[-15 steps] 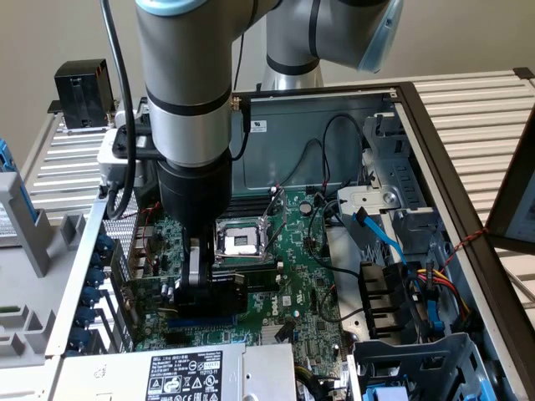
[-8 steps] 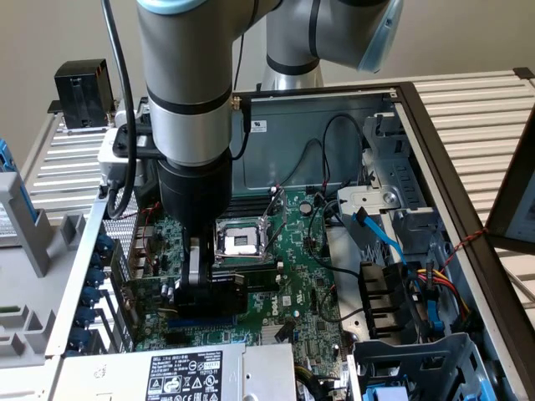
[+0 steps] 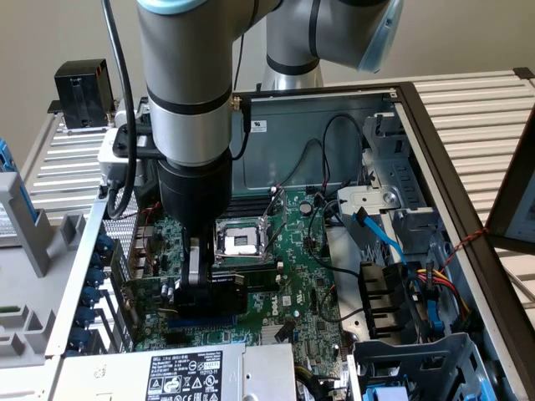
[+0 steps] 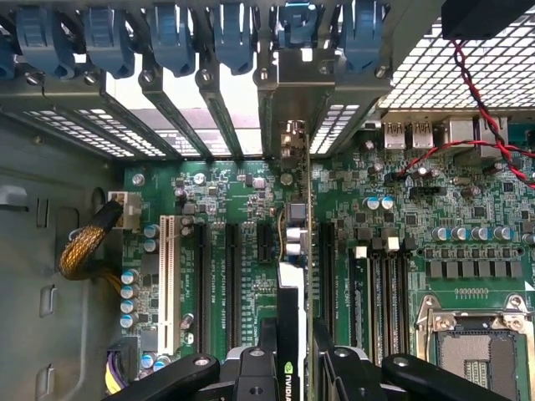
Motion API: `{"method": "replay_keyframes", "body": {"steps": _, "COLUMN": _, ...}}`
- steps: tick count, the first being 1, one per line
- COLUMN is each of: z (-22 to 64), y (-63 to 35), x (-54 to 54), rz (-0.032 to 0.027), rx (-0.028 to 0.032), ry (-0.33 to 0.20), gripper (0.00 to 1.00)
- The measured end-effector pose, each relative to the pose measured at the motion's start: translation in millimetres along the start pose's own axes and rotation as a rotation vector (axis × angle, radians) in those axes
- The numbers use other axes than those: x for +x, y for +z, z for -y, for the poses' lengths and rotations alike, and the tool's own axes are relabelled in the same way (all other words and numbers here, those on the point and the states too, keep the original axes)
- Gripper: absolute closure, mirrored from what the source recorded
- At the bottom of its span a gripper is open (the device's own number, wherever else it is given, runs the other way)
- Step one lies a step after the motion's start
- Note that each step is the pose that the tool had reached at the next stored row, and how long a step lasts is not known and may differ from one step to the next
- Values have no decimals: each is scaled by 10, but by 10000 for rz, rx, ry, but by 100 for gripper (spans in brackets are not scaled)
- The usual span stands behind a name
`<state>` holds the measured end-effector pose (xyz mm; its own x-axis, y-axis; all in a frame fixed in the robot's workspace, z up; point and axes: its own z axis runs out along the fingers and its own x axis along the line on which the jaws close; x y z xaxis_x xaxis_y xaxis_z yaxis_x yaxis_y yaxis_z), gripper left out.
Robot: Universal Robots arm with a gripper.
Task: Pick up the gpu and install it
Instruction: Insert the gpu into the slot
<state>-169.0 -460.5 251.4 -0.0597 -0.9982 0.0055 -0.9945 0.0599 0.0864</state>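
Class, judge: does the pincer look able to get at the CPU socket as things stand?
Probably yes for reach: nothing covers the CPU socket, which sits close beside the pincer. But the pincer is shut on the gpu, so it likely cannot grasp anything there.

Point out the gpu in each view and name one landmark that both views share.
Exterior view: the gpu stands on edge in the claw, just on the camera's side of the CPU socket.
Wrist view: the gpu is seen edge-on, clamped in the claw, its bracket end toward the blue slot latches.
Shared landmark: the CPU socket.
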Motion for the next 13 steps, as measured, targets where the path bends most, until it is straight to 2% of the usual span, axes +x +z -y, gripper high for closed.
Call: {"method": "replay_keyframes", "body": {"steps": 13, "z": -2, "y": 0, "x": -1, "rz": 3, "rx": -8, "ry": 4, "gripper": 74}}
